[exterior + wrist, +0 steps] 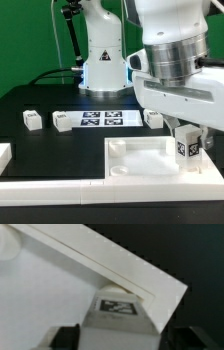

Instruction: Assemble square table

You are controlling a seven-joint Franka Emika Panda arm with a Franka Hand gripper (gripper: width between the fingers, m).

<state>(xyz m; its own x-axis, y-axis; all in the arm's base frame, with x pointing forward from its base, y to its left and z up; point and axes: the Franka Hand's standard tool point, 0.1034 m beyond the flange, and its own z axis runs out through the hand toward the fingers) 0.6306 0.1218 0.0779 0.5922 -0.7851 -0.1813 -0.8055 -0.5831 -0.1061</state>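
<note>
Wrist view: one leg [120, 308] is seen set into the slab's [50, 291] corner, between the released hand's [122, 339] spread fingers. Three other legs [33, 119] [62, 121] [153, 118], lying on the table [60, 150] away from the hand, are judged not yet fitted.

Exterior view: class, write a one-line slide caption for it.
Open gripper straddles a tagged leg at a corner of the square table top; loose legs flank the marker board.

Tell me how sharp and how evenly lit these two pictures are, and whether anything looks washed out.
Exterior view: fairly sharp on the flat white marker board, softer on the near white robot arm; the large white plastic square slab is bright, with little surface detail. Wrist view: soft throughout; the small white tagged block leg has a blurred tag.
</note>
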